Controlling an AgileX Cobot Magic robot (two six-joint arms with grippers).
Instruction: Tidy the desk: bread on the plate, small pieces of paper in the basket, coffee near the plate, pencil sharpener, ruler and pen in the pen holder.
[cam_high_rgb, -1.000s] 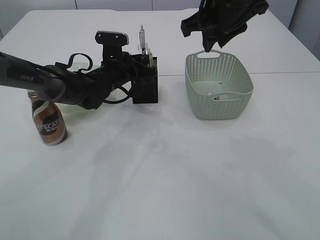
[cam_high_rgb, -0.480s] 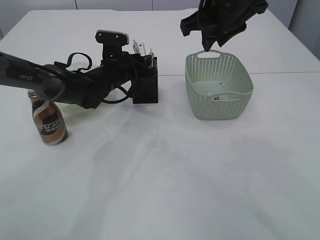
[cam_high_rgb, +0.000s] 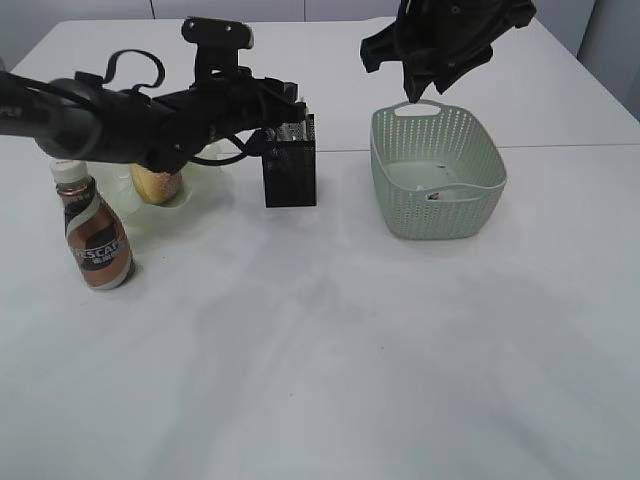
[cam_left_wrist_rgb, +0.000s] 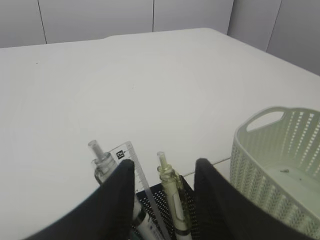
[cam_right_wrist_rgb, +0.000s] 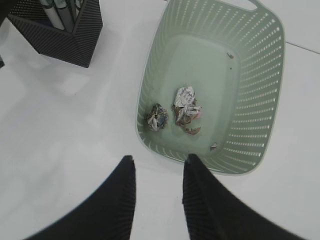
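Left gripper (cam_left_wrist_rgb: 162, 200) has lifted off the black mesh pen holder (cam_high_rgb: 290, 160), jaws apart and empty; raised right gripper (cam_right_wrist_rgb: 157, 197) hasn't budged, also open with nothing held.

Basket (cam_high_rgb: 438, 172): pale green, perforated walls. Pen holder (cam_high_rgb: 290, 165): black mesh. Coffee bottle (cam_high_rgb: 96, 232): brown with white swirl, white cap. Plate (cam_high_rgb: 178, 196): pale green. Bread (cam_high_rgb: 158, 183): golden-yellow. Worktop (cam_high_rgb: 330, 340): white.
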